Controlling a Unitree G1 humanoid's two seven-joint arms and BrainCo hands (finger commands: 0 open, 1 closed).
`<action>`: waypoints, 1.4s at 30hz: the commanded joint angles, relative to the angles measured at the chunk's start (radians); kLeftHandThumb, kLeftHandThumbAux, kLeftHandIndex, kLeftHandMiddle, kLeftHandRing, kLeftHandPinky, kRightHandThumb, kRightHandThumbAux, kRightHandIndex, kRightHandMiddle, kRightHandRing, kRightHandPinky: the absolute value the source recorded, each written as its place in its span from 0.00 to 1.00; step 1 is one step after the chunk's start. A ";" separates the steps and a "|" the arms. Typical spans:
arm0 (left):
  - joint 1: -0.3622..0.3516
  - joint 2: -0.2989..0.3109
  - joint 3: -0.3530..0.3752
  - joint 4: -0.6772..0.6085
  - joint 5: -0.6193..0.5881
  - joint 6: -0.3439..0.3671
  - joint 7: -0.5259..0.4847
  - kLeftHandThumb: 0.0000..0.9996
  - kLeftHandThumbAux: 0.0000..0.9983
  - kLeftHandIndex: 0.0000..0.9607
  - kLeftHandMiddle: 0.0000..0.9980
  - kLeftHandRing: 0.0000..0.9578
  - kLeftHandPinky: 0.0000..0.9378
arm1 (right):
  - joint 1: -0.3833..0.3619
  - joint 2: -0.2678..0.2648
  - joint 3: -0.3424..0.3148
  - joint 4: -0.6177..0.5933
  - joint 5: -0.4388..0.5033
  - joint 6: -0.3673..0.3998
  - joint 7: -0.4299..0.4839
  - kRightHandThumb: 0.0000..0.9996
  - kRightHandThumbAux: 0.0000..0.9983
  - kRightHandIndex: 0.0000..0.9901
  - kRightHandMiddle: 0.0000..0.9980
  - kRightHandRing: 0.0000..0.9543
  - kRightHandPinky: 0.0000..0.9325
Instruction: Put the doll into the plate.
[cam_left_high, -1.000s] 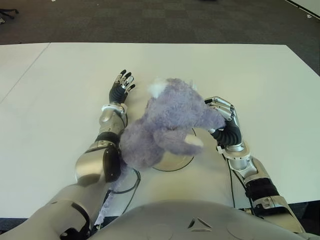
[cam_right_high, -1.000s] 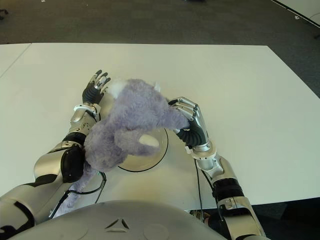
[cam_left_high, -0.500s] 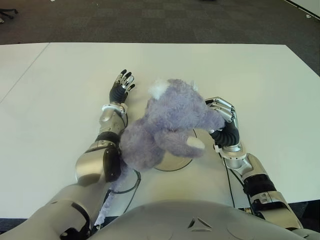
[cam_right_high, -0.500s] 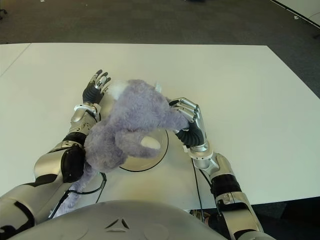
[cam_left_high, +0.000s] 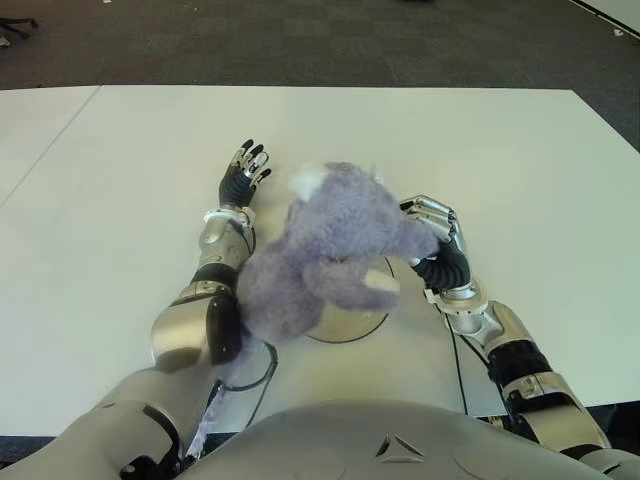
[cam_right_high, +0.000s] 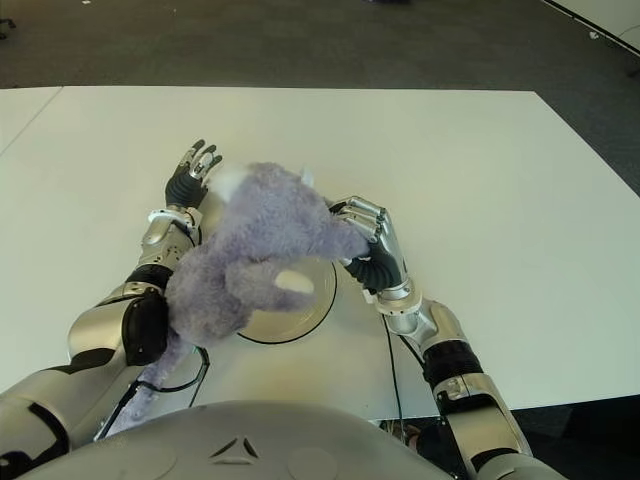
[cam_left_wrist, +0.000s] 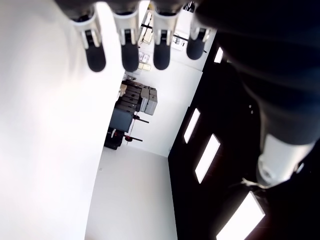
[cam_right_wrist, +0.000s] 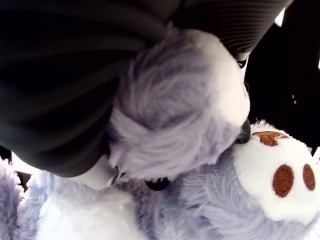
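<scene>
Right hand (cam_left_high: 432, 243) grips the doll (cam_left_high: 325, 250) by a plush limb above the plate (cam_left_high: 358, 322); soft, light and floppy, it looks best held by its body. Left hand (cam_left_high: 243, 172) shows beside it, fingers spread.

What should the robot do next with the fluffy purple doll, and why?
Probably lower it a little more. The right hand grips the doll, which hangs over the plate and hides most of it. The left hand shows open beside the doll, on its left. Easing down should settle the doll into the plate before the hand lets go.
</scene>
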 joint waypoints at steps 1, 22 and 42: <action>0.226 -0.065 0.018 0.139 -0.013 0.135 0.005 0.01 0.64 0.07 0.11 0.11 0.15 | 0.208 0.045 0.143 0.238 0.204 0.046 0.228 0.70 0.72 0.44 0.87 0.90 0.88; 0.225 -0.061 0.006 0.140 0.002 0.137 0.029 0.00 0.64 0.08 0.11 0.12 0.16 | 0.194 -0.015 0.197 0.266 0.339 0.253 0.651 0.00 0.51 0.00 0.00 0.00 0.00; 0.224 -0.061 0.007 0.141 -0.003 0.144 0.028 0.00 0.63 0.09 0.11 0.12 0.16 | 0.195 -0.003 0.173 0.271 0.367 0.330 0.742 0.00 0.41 0.00 0.00 0.00 0.00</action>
